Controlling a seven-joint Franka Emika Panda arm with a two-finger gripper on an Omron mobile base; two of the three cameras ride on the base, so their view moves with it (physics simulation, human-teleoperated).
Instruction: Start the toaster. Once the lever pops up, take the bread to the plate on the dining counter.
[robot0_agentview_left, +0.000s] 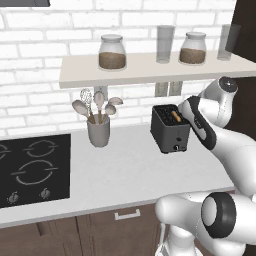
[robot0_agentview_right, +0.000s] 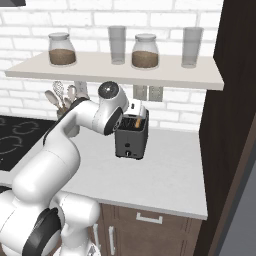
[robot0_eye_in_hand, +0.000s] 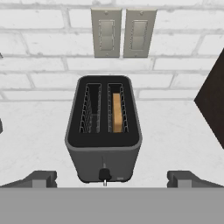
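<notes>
On the pale speckled counter (robot0_eye_in_hand: 35, 140), against the white brick wall, the small boxy dark grey toaster (robot0_eye_in_hand: 103, 131) stands directly below and just ahead of the tool (robot0_eye_in_hand: 112, 178), whose 2 dark tips are spread wide and hold nothing. The toaster's 2 slots run near to far; the left one is empty, the right one holds the golden-tan bread slice (robot0_eye_in_hand: 117, 112) sunk on edge. The lever at the near front face, low between the tips, is small but fully in view, sitting low at the bottom of its track.
</notes>
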